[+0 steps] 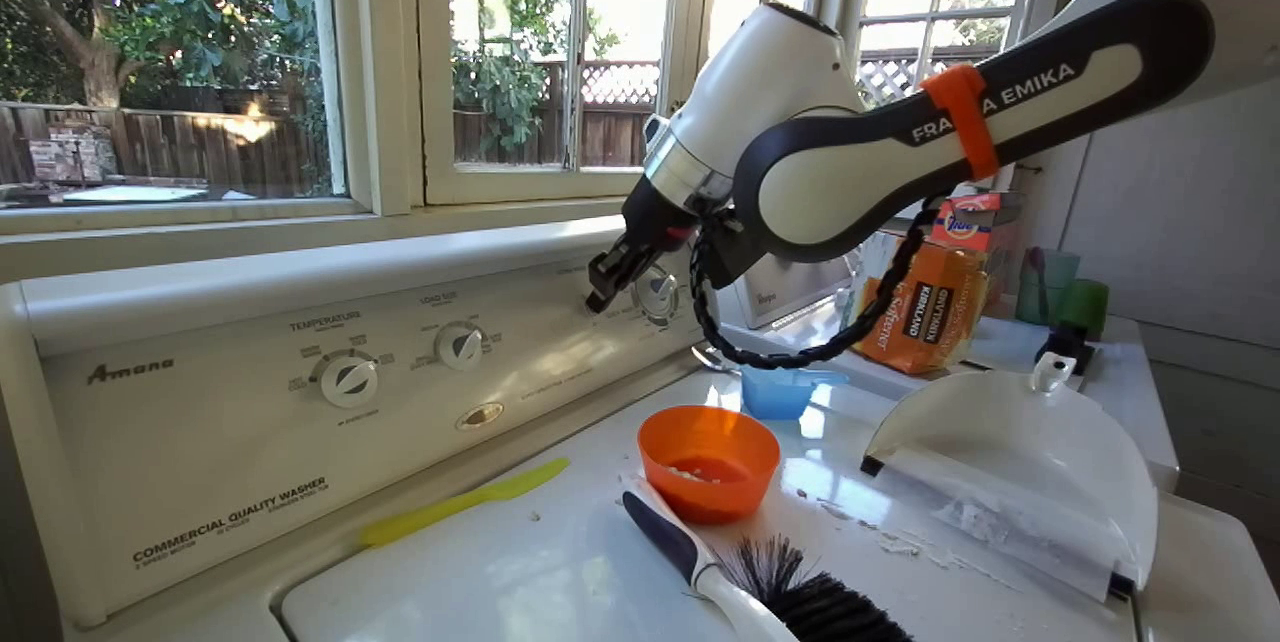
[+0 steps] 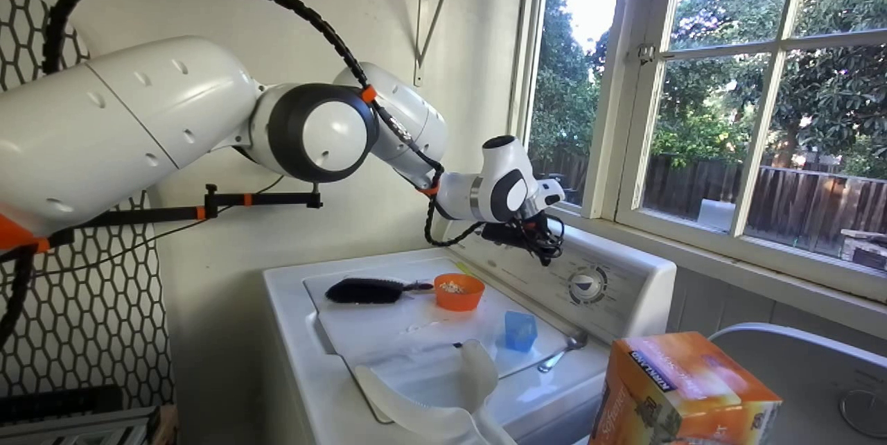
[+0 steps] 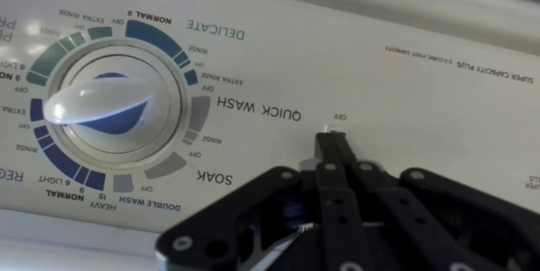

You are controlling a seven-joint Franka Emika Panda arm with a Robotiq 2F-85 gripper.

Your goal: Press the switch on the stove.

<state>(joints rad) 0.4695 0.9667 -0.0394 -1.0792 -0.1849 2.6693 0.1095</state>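
The washing machine is the cream-white appliance, lettered as a washer, with its slanted back panel [image 1: 240,442] [image 2: 634,292] [image 3: 295,60]. Its large dial [image 3: 120,106] lies left of my fingertips in the wrist view and shows in both exterior views [image 1: 657,296] [image 2: 587,284]. My gripper [image 3: 331,134] is shut and empty, its tips together. They overlap a small switch [image 3: 325,128] just beside the printed word OFF. Only a light edge of the switch shows; the tips hide the rest. I cannot tell whether they touch it. The gripper also shows in both exterior views [image 1: 597,300] [image 2: 545,260], pointing down at the panel.
On the washing machine top are an orange bowl [image 1: 690,492], a blue cup [image 1: 772,395], a yellow-green knife [image 1: 465,502], a brush [image 1: 840,612], a white dustpan [image 1: 1060,452] and a spoon [image 2: 574,342]. An orange box [image 2: 686,389] stands beside. The window is behind the panel.
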